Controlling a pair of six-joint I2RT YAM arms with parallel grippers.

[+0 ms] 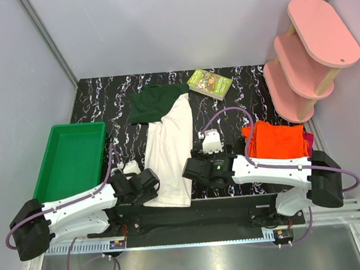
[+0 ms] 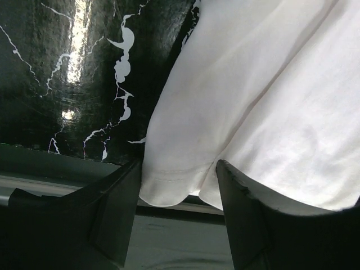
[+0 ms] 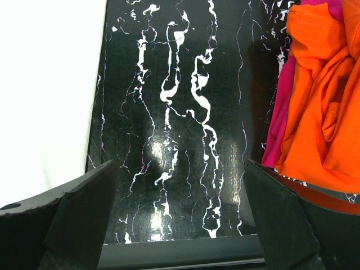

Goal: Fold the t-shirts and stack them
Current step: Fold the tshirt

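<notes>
The cream-white t-shirt [image 1: 170,148] lies folded lengthwise in the middle of the table, a dark green garment [image 1: 155,103] at the far end. My left gripper [image 1: 143,186] is open, its fingers on either side of the shirt's near-left hem corner [image 2: 169,185] at the table's front edge. My right gripper [image 1: 208,170] is open and empty over bare table, between the white shirt [image 3: 45,84] and the orange t-shirt [image 1: 276,139]. The orange shirt [image 3: 320,112] lies crumpled on the magenta-red one [image 3: 280,124].
A green plastic tray [image 1: 73,156] sits at the left. A small green book [image 1: 210,83] lies at the back. A pink tiered shelf [image 1: 310,52] stands at the back right. The black marble tabletop [image 1: 103,103] ends just on the near side of both grippers.
</notes>
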